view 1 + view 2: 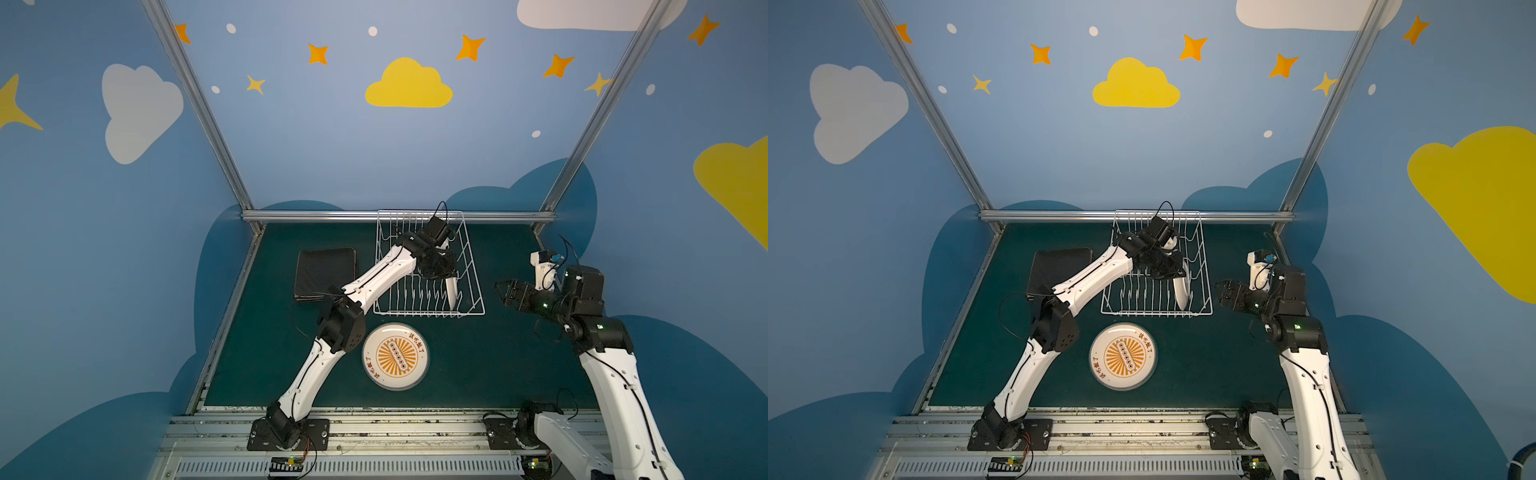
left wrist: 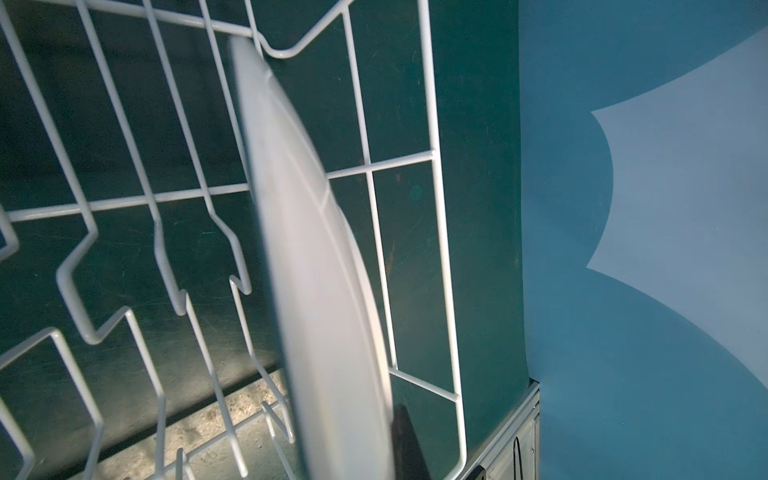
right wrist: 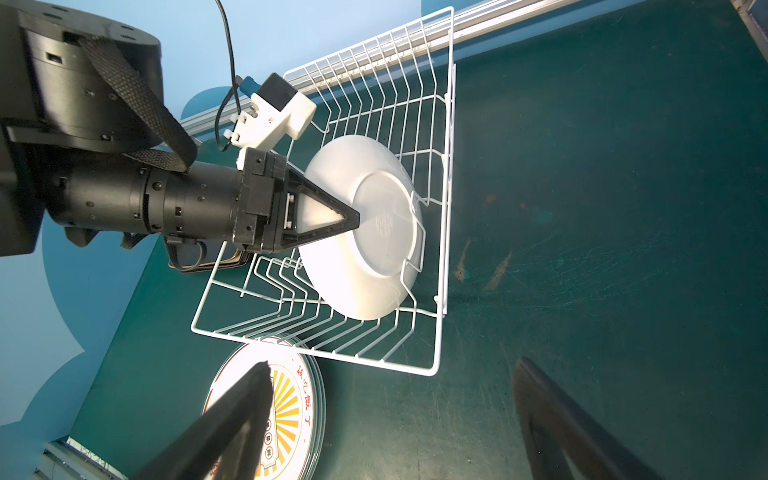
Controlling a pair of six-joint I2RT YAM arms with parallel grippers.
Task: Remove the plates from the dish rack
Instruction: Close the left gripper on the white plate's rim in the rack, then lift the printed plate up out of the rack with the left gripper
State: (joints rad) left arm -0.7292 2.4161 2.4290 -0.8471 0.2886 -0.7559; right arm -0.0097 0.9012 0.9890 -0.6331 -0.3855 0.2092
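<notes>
The white wire dish rack (image 1: pixel 415 314) (image 1: pixel 1154 314) stands at the back of the green mat. One round white plate (image 1: pixel 452 293) (image 1: pixel 1181 293) (image 3: pixel 374 232) stands on edge at its right end. My left gripper (image 1: pixel 446 272) (image 1: pixel 1177 272) (image 3: pixel 351 218) reaches into the rack from the left and is shut on this plate's upper rim. The left wrist view shows the plate (image 2: pixel 316 270) edge-on among the rack wires (image 2: pixel 440 208). My right gripper (image 1: pixel 500 291) (image 1: pixel 1221 291) (image 3: pixel 390 365) hovers open and empty to the right of the rack.
A stack of round white plates with an orange sunburst (image 1: pixel 395 356) (image 1: pixel 1123 357) (image 3: pixel 291 407) lies just in front of the rack. A stack of black square plates (image 1: pixel 326 272) (image 1: pixel 1059 266) lies to the rack's left. An aluminium rail runs behind the rack.
</notes>
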